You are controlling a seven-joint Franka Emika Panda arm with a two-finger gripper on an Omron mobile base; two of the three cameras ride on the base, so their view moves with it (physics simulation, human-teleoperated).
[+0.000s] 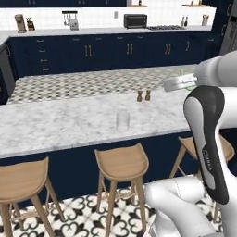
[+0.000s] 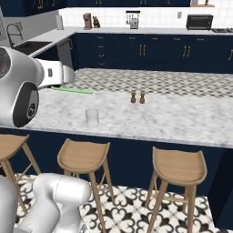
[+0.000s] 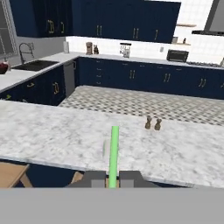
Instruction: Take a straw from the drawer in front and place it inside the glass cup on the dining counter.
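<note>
My gripper (image 3: 113, 178) is shut on the straw (image 3: 114, 151), a thin light-green stick that points straight ahead from between the two fingers. From the right base view the straw (image 2: 73, 90) lies almost level, hovering above the dining counter (image 2: 173, 118). The glass cup (image 2: 92, 117) stands upright near the counter's front edge, lower than the straw and just beyond its tip. In the hand view the glass cup (image 3: 105, 148) shows faintly just left of the straw. From the left base the glass cup (image 1: 122, 120) is left of my arm, on the dining counter (image 1: 55, 125).
Two small brown shakers (image 2: 138, 97) stand on the counter right of the cup and farther back. Tan wooden stools (image 2: 84, 157) line the counter's near side. Across the tiled floor runs a navy cabinet wall with a toaster oven (image 1: 135, 21) and a sink (image 3: 33, 65).
</note>
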